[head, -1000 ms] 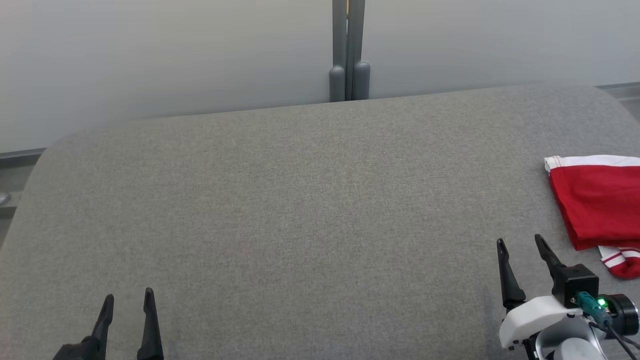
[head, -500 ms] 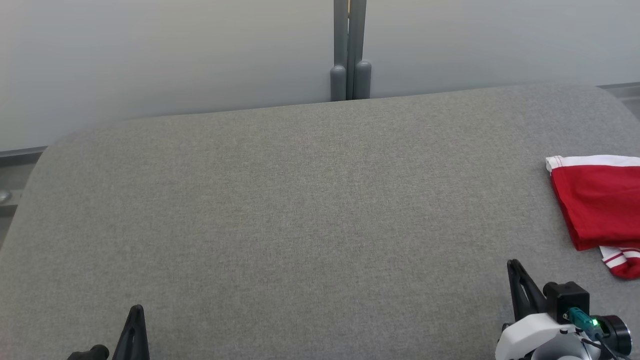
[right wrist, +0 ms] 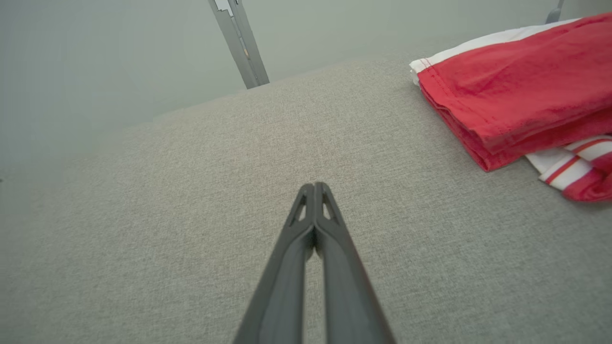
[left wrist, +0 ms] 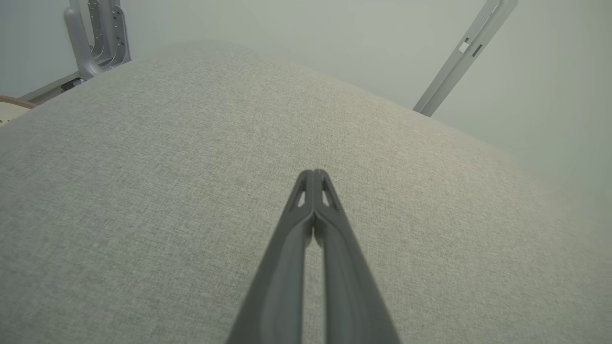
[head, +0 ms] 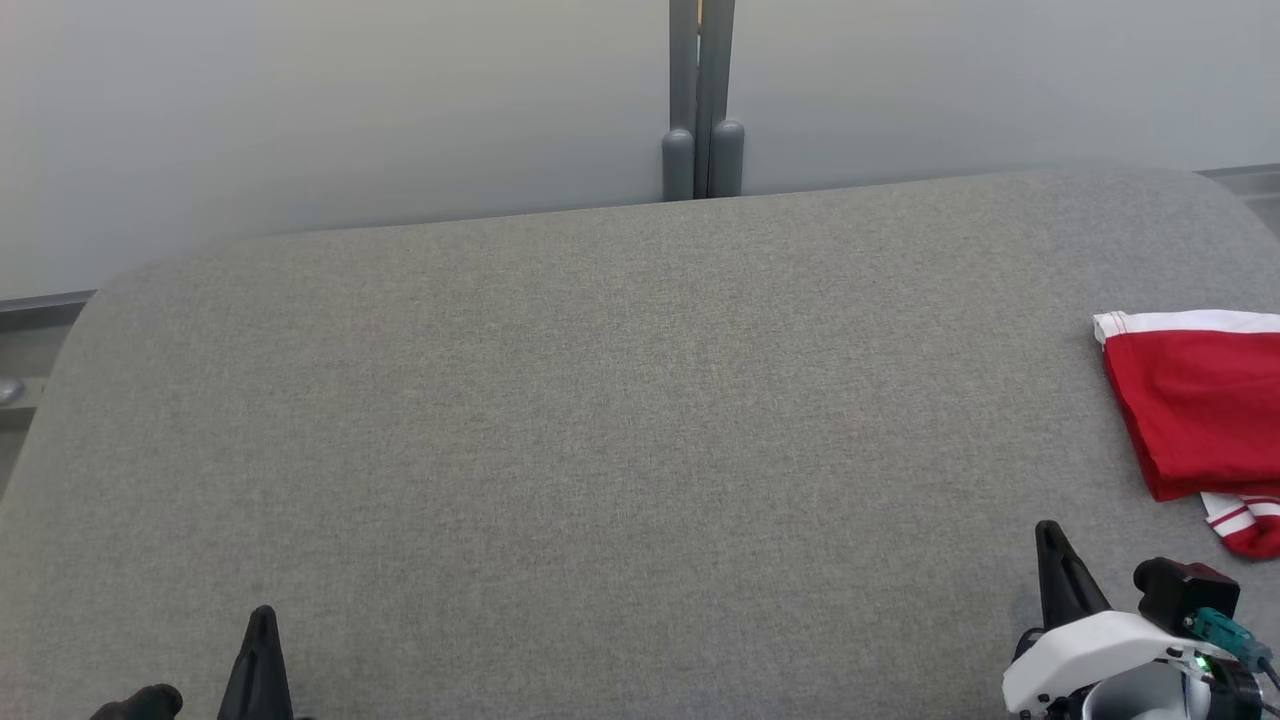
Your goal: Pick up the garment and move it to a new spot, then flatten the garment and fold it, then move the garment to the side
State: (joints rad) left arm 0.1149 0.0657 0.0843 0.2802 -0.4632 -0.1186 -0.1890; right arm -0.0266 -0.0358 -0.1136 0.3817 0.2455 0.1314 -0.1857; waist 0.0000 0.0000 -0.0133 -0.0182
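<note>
The red fabric garment lies folded in a flat stack at the right edge of the head view, about mid-height, resting on the grey cloth-covered table. A white band runs along its upper edge, and a striped red-and-white cuff pokes out from under its lower edge.

The left gripper sits at the lower left of the frame with its 2 dark fingers pressed together and nothing between them. The right gripper at the lower right is likewise closed tight and empty, near the garment's lower left corner but apart from it. A grey metal post stands behind the table at top centre.

Judging by the neat stack set off to the side, the folding and the move aside look done, so the step in hand is leaving the garment undisturbed. To do that well, the right gripper should travel away from the stack, not across it, and lift clear of the table cloth so it drags nothing. If a tidier result is wanted, the loose cuff is the 1 part to tuck under.
</note>
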